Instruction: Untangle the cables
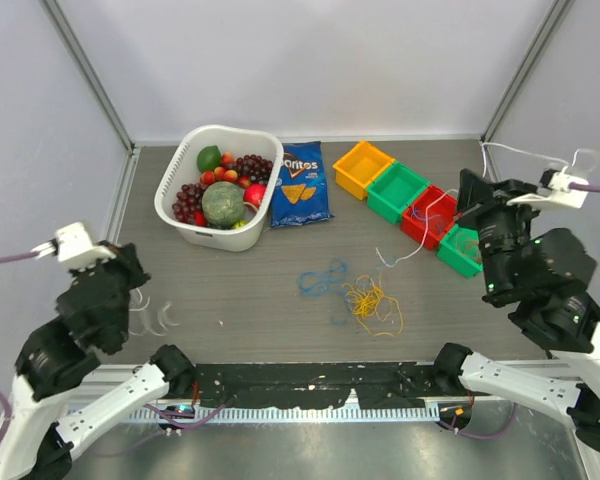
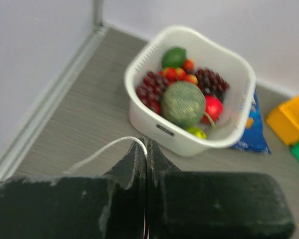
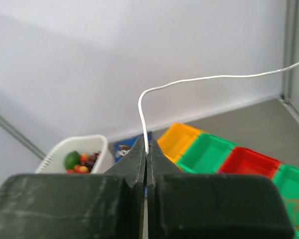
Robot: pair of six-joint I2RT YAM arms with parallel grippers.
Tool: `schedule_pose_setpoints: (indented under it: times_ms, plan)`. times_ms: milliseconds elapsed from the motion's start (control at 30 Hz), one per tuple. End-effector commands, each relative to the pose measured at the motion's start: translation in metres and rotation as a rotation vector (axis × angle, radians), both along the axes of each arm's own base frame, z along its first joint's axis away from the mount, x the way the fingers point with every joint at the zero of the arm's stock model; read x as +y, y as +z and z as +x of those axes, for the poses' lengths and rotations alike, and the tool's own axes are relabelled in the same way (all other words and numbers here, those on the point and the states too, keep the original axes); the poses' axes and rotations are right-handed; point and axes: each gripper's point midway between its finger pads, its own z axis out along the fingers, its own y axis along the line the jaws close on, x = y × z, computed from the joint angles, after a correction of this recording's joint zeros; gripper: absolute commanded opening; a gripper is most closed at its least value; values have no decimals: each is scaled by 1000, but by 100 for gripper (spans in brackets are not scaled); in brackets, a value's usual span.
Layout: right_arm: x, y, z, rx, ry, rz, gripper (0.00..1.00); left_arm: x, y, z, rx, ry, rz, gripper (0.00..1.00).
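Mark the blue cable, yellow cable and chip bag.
Blue cable (image 1: 325,279): top view, loop crossing.
Yellow cable (image 1: 366,298): top view, tangle's middle.
Chip bag (image 1: 301,185): top view, front's middle.

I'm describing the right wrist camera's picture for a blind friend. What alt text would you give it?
The right gripper, filling the bottom of the frame, is shut on a thin white cable that rises from its tips and arcs off to the right. Beyond stand yellow, green and red bins and a white basket of fruit.
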Motion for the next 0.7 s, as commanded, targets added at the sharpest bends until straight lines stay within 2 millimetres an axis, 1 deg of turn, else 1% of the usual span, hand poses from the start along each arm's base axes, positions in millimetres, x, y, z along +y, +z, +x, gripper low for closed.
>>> schedule_pose_setpoints:
  times_ms: [0, 33, 67, 100, 133, 167, 200, 233, 267, 300, 333, 367, 433, 467, 500, 533, 567, 600, 633, 667]
  plan:
    - [48, 49, 1, -105, 223, 34, 1, -67, -32, 21, 87, -235, -64, 0]
    - [60, 57, 6, -103, 247, 21, 1, -91, -37, 25, 84, -327, -109, 0]
    - [70, 64, 8, -109, 281, 10, 1, -110, -46, 28, 94, -397, -142, 0]
    - [77, 77, 13, -111, 286, 4, 1, -128, -51, 30, 104, -451, -183, 0]
    - [86, 81, 16, -110, 304, -12, 1, -142, -60, 33, 126, -486, -217, 0]
    - [94, 93, 21, -113, 311, -16, 1, -154, -68, 36, 144, -512, -252, 0]
    - [97, 97, 23, -113, 311, -33, 1, -168, -75, 37, 165, -553, -284, 0]
    - [102, 110, 26, -123, 313, -30, 1, -186, -82, 37, 192, -618, -305, 0]
    - [96, 129, 22, -152, 308, -8, 1, -195, -86, 39, 200, -644, -312, 0]
    - [107, 124, 29, -127, 319, -34, 1, -207, -92, 39, 229, -685, -317, 0]
    - [109, 135, 27, -143, 337, -17, 1, -215, -96, 40, 247, -708, -322, 0]
    - [118, 133, 28, -134, 363, -25, 1, -225, -97, 39, 251, -756, -330, 0]
    - [127, 127, 29, -121, 399, -22, 1, -248, -98, 35, 251, -878, -333, 0]
    - [135, 116, 31, -100, 416, -30, 1, -259, -99, 32, 254, -934, -340, 0]
    - [135, 115, 29, -103, 430, -25, 1, -270, -99, 29, 257, -992, -353, 0]
    - [143, 99, 34, -75, 437, -35, 1, -280, -98, 26, 258, -1043, -364, 1]
    - [142, 101, 29, -89, 453, -16, 1, -288, -101, 25, 274, -1079, -367, 4]
    - [148, 87, 32, -64, 462, -17, 1, -295, -102, 23, 290, -1117, -366, 12]
    - [149, 89, 28, -75, 482, 6, 1, -302, -103, 22, 310, -1150, -360, 32]
    - [152, 81, 28, -63, 494, 6, 1, -307, -103, 23, 325, -1167, -352, 52]
